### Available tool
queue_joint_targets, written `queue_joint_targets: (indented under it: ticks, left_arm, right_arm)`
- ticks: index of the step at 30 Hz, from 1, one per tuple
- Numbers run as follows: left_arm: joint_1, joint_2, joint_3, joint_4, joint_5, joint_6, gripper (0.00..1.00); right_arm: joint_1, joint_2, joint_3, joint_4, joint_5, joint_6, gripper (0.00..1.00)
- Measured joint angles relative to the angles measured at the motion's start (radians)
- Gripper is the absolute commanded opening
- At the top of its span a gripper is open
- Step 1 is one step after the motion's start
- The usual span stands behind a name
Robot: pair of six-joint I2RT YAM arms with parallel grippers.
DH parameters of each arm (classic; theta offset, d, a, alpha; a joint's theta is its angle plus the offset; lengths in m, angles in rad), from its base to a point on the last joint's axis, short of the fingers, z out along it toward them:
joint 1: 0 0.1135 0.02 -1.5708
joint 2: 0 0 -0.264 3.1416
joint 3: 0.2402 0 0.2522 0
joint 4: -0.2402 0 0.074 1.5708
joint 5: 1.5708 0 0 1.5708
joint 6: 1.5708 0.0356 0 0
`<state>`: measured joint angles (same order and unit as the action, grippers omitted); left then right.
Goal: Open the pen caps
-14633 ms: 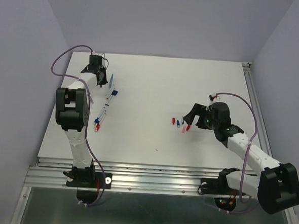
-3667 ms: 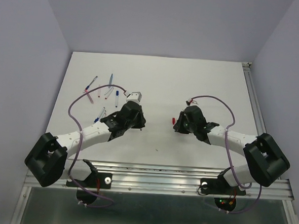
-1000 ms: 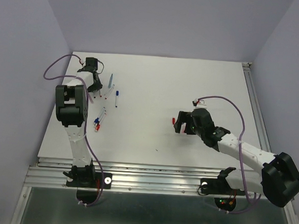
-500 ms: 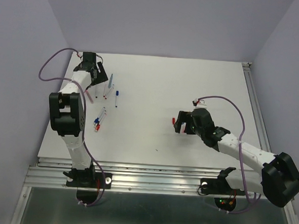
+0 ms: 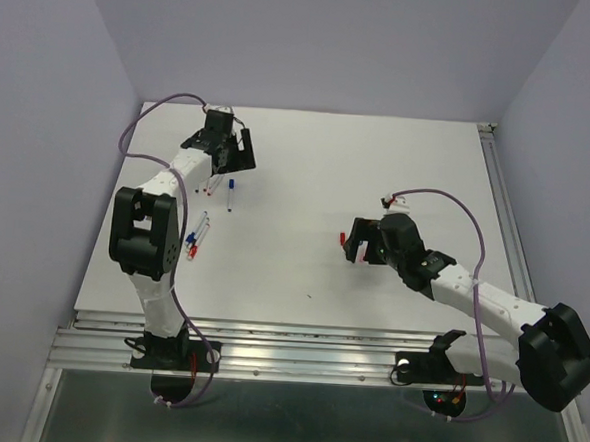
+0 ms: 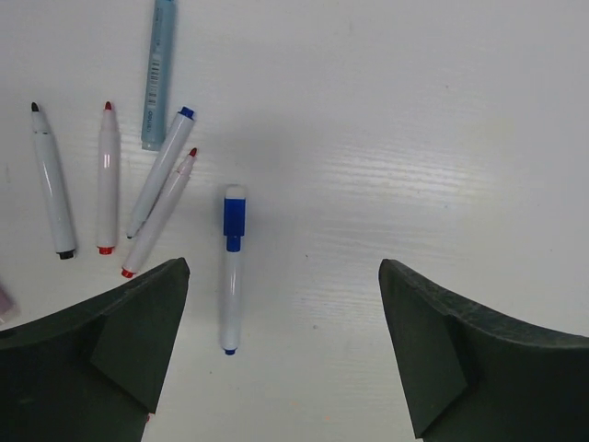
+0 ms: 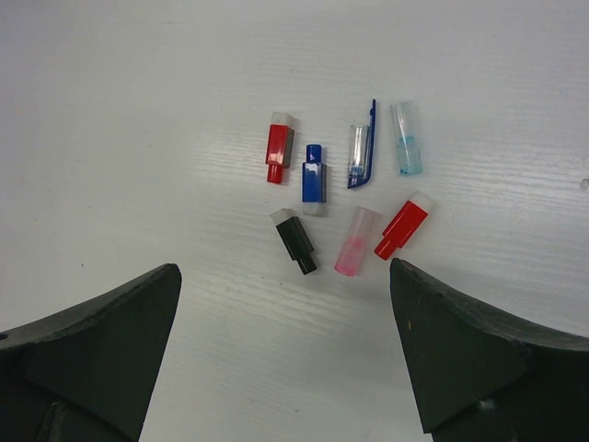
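Near, at 3 o'clock on the counter (image 5: 378, 166): right tool (image 7: 283, 269) spread wide, holding nothing. Hangs over seven loose caps (image 7: 314, 175), red, blue, black and pink, all lying off their pens.

Farther, at 11 o'clock: left tool (image 6: 282, 264) now spread wide too, after being nearly shut a second ago. Holds nothing. Has slid toward 3 o'clock from the far left edge. Likely just let go of a pen.

Bare pens (image 6: 108, 175) at 10 o'clock below it. Right under it, a bit toward 9 o'clock, a blue pen (image 6: 230, 295) with its blue cap (image 6: 234, 214) on. Probably the next one to grab. Job not done yet.
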<state>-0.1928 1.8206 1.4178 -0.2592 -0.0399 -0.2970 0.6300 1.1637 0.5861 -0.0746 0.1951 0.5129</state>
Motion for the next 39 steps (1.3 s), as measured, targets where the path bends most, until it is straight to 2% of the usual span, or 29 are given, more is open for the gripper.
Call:
queue_joint_targets:
  ticks: [4, 9, 18, 20, 30, 33, 37, 39]
  left_arm:
    - [-0.002, 0.057, 0.000, 0.000, -0.011, 0.003, 0.87]
    - [0.000, 0.101, 0.000, 0.002, -0.016, 0.018, 0.65]
    - [0.000, 0.182, 0.004, 0.000, -0.023, 0.027, 0.63]
    - [0.000, 0.198, 0.008, 0.000, -0.028, 0.026, 0.58]
    - [0.000, 0.248, 0.056, -0.004, -0.061, 0.028, 0.48]
    - [0.000, 0.263, 0.076, -0.006, -0.071, 0.029, 0.34]
    - [0.000, 0.277, 0.095, -0.008, -0.078, 0.030, 0.00]
    - [0.000, 0.277, 0.097, -0.010, -0.079, 0.032, 0.00]
  right_arm:
    - [0.000, 0.000, 0.000, 0.000, 0.003, 0.000, 1.00]
    - [0.000, 0.002, 0.000, 0.000, 0.008, 0.000, 1.00]
    - [0.000, 0.003, 0.000, 0.000, 0.016, 0.000, 1.00]
    - [0.000, 0.003, 0.000, 0.000, 0.016, 0.000, 1.00]
    - [0.000, 0.004, 0.000, 0.000, 0.019, 0.000, 1.00]
    - [0.000, 0.008, 0.000, 0.000, 0.019, 0.000, 1.00]
    - [0.000, 0.009, 0.000, 0.000, 0.019, 0.000, 1.00]
    - [0.000, 0.009, 0.000, -0.001, 0.019, 0.000, 1.00]
